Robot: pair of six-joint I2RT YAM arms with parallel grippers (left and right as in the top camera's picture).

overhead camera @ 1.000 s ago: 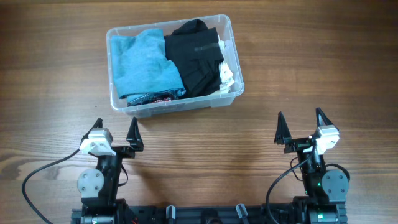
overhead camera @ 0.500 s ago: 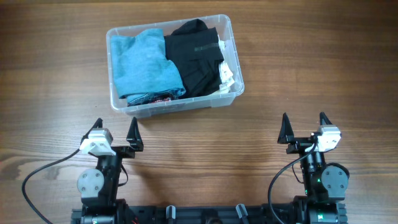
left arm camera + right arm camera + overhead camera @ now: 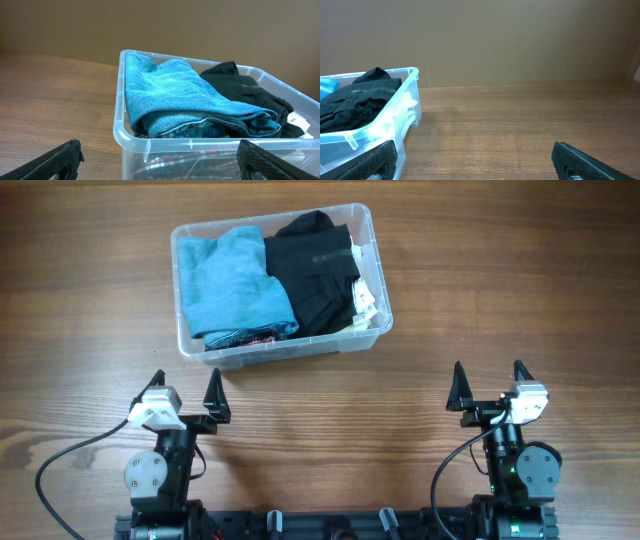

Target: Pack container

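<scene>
Though full, container (image 3: 300,352) well beyond both fingers (image 3: 215,392).

Container (image 3: 131,160) bottom cropped; buried fabric (image 3: 250,337) possibly patterned.

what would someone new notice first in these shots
The clear container at the far middle of the wooden table draws the eye: it is filled with a folded teal cloth on its left and a black garment on its right. Nearer the robot, the left gripper and right gripper stand open and empty, well apart from the container.
</scene>
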